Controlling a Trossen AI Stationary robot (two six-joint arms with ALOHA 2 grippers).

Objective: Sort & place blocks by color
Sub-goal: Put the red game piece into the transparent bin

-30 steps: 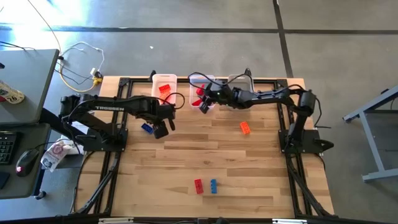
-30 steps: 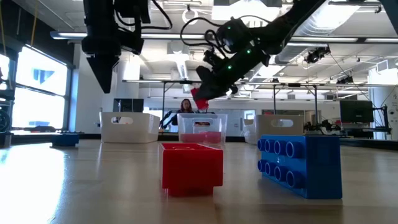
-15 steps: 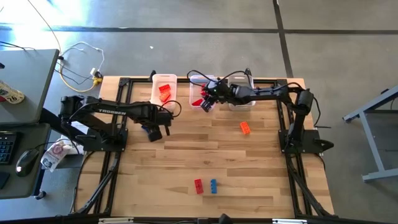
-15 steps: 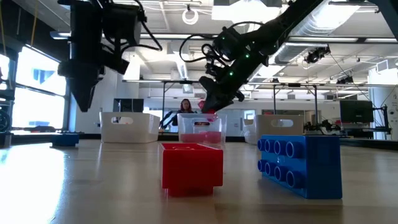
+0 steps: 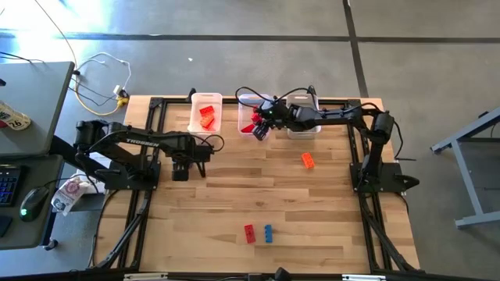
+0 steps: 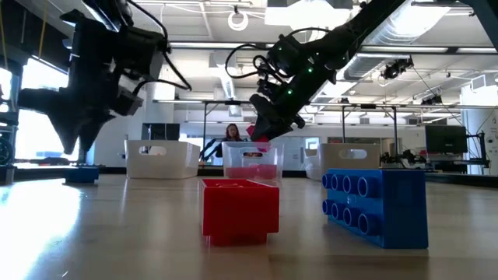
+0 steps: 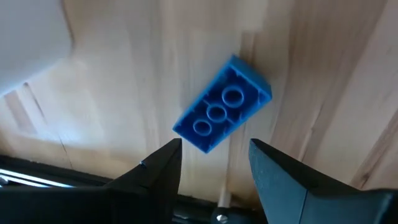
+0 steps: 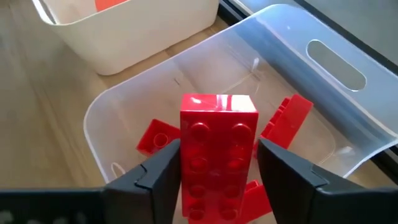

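My right gripper (image 5: 262,129) is opening to let go of a red block (image 8: 217,155) above the middle bin (image 5: 244,101), which holds several red blocks (image 8: 155,134). My left gripper (image 7: 214,152) is open, low over a blue block (image 7: 221,115) that lies flat on the table near the left bin (image 5: 205,100). Its fingers stand just short of the block's near end without touching it. The gripper hides this block in the high view. The block shows in the low view (image 6: 82,174), under the gripper (image 6: 74,144). My right gripper has the red block by its two long sides (image 8: 186,174) between its two fingers, at the end nearer the wrist. The fingers slant down from the table's right and lie along the block. The block is low at the middle bin's opening.
The left bin holds orange blocks (image 5: 206,115). A third bin (image 5: 305,129) lies under the right arm. An orange block (image 5: 308,160) lies at mid-table right. A red block (image 5: 249,232) and a blue block (image 5: 268,232) lie side by side near the front edge.
My left gripper has gone toward the table's left edge and down, over the blue block, staying open. My right gripper has sunk a little toward the middle bin with the red block, then begun to open.
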